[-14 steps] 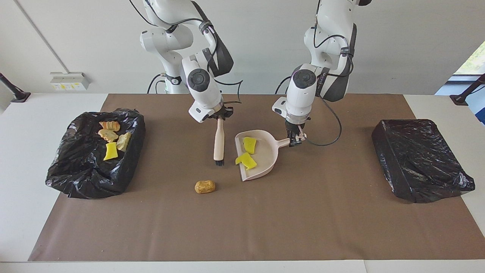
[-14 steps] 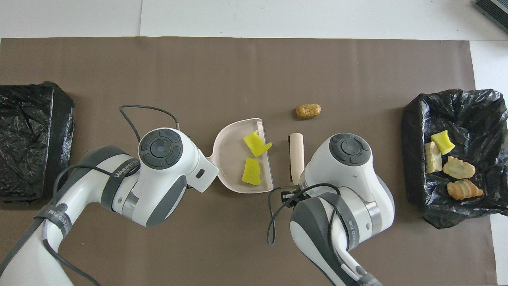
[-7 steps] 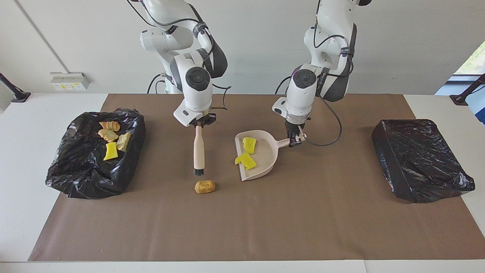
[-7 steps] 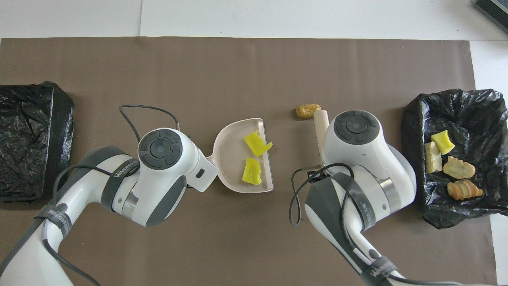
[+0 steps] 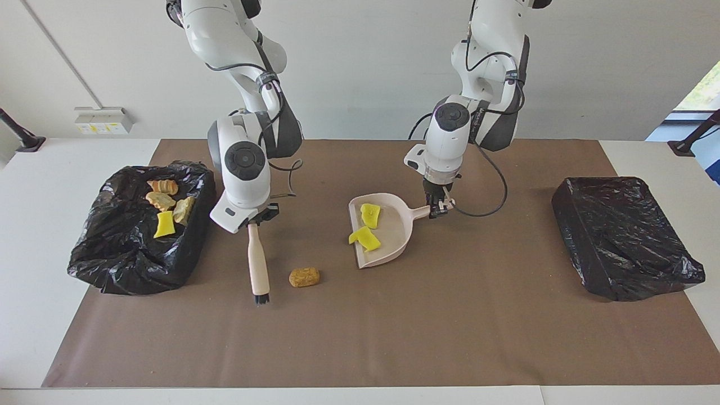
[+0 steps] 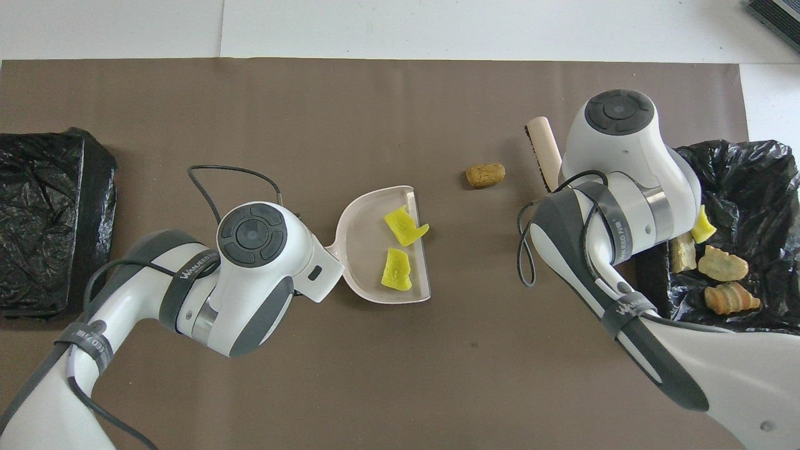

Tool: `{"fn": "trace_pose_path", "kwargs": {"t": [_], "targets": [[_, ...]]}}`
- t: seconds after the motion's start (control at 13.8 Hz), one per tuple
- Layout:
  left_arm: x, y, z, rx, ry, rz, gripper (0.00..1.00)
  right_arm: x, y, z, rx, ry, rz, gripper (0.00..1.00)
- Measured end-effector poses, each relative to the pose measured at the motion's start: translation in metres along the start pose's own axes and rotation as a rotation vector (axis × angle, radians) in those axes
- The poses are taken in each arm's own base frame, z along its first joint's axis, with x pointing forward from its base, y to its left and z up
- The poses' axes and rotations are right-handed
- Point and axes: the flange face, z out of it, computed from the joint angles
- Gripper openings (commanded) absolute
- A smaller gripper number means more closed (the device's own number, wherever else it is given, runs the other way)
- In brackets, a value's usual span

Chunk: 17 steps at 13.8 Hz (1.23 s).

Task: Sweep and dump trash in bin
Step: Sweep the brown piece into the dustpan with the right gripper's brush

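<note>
My right gripper (image 5: 253, 218) is shut on the handle of a beige brush (image 5: 258, 264). The brush's dark bristles hang low over the brown mat, beside the golden-brown lump of trash (image 5: 304, 277) (image 6: 485, 175) on the side toward the right arm's end. My left gripper (image 5: 437, 207) is shut on the handle of the pale dustpan (image 5: 394, 239) (image 6: 362, 244), which rests on the mat. Two yellow foam chunks (image 5: 367, 238) (image 6: 405, 226) lie in it. The black-lined bin (image 5: 135, 264) (image 6: 737, 169) at the right arm's end holds several lumps. The overhead view shows the brush (image 6: 544, 153), but both grippers are hidden under their wrists.
A second bin wrapped in a black bag (image 5: 624, 236) (image 6: 37, 225) sits at the left arm's end of the table. The brown mat (image 5: 360, 337) covers the middle of the white table.
The right arm has carried the brush from beside the dustpan, over the golden-brown lump, toward the right arm's end of the table. The left arm, dustpan and lump have not moved.
</note>
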Motion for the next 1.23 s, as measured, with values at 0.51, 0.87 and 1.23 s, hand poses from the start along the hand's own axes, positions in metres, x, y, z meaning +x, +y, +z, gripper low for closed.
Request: {"fn": "trace_pose_path", "kwargs": {"t": [0.51, 0.87, 1.23], "targets": [[-0.002, 0.003, 0.003, -0.016, -0.013, -0.130, 0.00, -0.007, -0.150, 0.005, 0.281, -0.084, -0.144, 0.00], [-0.004, 0.004, 0.002, -0.023, -0.020, -0.152, 0.00, -0.040, -0.204, -0.002, 0.364, -0.163, -0.062, 0.00], [-0.004, 0.004, 0.001, -0.022, -0.020, -0.153, 0.00, -0.056, -0.238, -0.018, 0.403, -0.201, 0.078, 0.00]]}}
